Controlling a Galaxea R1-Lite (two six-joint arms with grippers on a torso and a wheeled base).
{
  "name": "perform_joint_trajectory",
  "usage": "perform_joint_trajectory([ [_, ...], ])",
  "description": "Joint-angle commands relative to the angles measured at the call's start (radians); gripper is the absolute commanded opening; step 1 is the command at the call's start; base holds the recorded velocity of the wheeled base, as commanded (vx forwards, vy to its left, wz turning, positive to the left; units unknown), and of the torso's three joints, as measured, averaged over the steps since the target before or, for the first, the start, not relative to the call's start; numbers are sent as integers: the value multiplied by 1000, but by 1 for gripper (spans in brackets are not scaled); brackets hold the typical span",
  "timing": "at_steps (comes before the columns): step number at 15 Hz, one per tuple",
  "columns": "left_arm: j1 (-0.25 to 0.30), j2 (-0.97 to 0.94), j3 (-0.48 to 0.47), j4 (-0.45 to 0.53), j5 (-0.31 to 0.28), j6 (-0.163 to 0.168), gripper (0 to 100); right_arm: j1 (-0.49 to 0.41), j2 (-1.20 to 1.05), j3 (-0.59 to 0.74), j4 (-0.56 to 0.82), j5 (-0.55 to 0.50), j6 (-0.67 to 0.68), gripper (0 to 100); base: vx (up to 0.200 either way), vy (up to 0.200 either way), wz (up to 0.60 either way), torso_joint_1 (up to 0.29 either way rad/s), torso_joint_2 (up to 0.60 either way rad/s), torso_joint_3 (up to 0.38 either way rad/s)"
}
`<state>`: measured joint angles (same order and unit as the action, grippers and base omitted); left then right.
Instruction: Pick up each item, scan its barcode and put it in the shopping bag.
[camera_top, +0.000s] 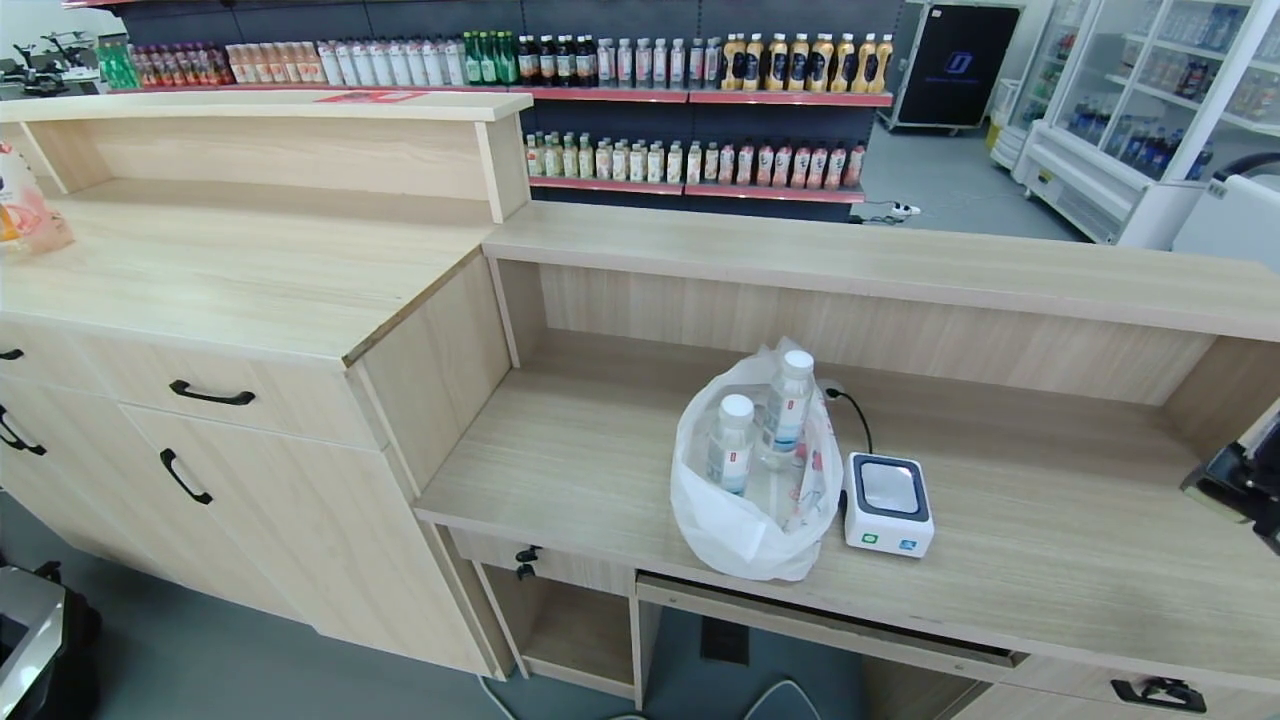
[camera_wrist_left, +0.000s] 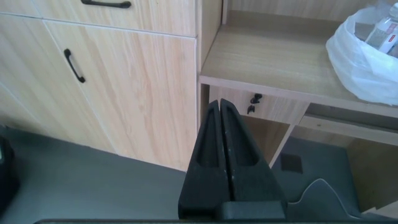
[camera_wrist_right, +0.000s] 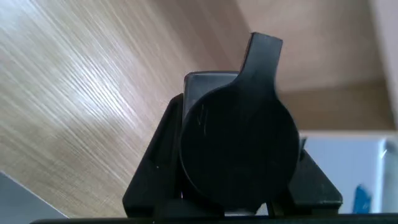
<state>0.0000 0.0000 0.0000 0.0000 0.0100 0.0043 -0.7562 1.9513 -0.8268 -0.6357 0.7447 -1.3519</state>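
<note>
Shopping bag (camera_top: 738, 535) white, mouth open, on worktop (camera_top: 1050, 520), just beside scanner (camera_top: 888, 503). Two bottles (camera_top: 733, 445) upright inside bag. Left hand (camera_wrist_left: 221, 107) clenched, empty, raised before cabinet (camera_wrist_left: 137, 87). Right hand (camera_top: 1238, 478) at worktop's right end; grip: black object.

Shopping bag (camera_top: 720, 525): white plastic, mouth open.
Bottles (camera_top: 732, 443) (camera_top: 787, 400): two, clear, white-capped, upright inside the bag.
Scanner (camera_top: 887, 503): white, at the bag's 3 o'clock.
</note>
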Motion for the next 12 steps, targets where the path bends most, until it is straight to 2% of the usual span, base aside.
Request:
perform_joint_trajectory([
  [1,0,0,0,0,1,0,0,67,-388,163,103,259,-400,0,0,0,0,0,0,0],
  [2,0,0,0,0,1,0,0,115,-423,166,157,288,-489,0,0,0,0,0,0,0],
  [3,0,0,0,0,1,0,0,256,-488,175,249,295,-705,0,0,0,0,0,0,0],
  [5,0,0,0,0,1,0,0,452,-545,221,238,295,-957,0,0,0,0,0,0,0],
  [6,0,0,0,0,1,0,0,495,-565,233,228,295,-1029,0,0,0,0,0,0,0],
  [7,0,0,0,0,1,0,0,581,-600,258,195,295,-1129,0,0,0,0,0,0,0],
  [9,0,0,0,0,1,0,0,756,-634,284,100,295,-1191,0,0,0,0,0,0,0],
  [11,0,0,0,0,1,0,0,957,-635,275,-94,294,-1188,0,0,0,0,0,0,0],
  [12,0,0,0,0,1,0,0,1026,-624,272,-186,292,-1185,0,0,0,0,0,0,0],
])
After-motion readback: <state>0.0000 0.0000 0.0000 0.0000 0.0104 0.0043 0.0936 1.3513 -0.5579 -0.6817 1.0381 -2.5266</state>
